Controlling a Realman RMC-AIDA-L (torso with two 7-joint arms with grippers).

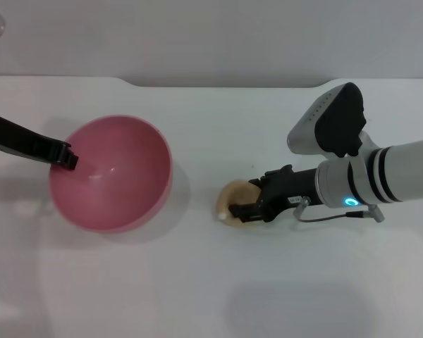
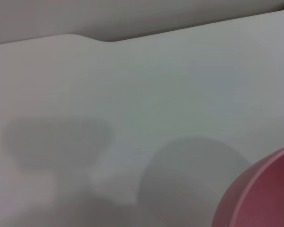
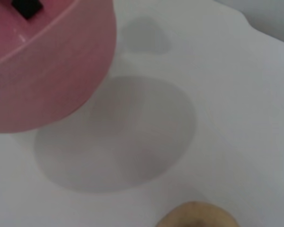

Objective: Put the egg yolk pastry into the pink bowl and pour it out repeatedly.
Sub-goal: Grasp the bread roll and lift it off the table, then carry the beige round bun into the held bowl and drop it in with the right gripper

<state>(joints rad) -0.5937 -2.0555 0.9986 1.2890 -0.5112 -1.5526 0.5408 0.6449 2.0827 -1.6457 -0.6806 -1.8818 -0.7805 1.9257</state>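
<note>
The pink bowl (image 1: 113, 176) is at the left, raised off the white table and tilted with its mouth toward the right. It is empty. My left gripper (image 1: 65, 158) is shut on its left rim; one black finger (image 3: 27, 7) shows inside the rim in the right wrist view. The egg yolk pastry (image 1: 228, 198) lies on the table right of the bowl. My right gripper (image 1: 244, 197) reaches in from the right and is closing on the pastry. The bowl (image 3: 42, 71) and the pastry's top (image 3: 196, 216) show in the right wrist view. The bowl's edge (image 2: 265, 194) shows in the left wrist view.
The white table (image 1: 211, 282) has a far edge with a notch (image 1: 137, 83) behind the bowl. The right arm's white forearm (image 1: 381, 176) lies across the right side. The bowl's shadow (image 3: 118, 137) falls on the table beneath it.
</note>
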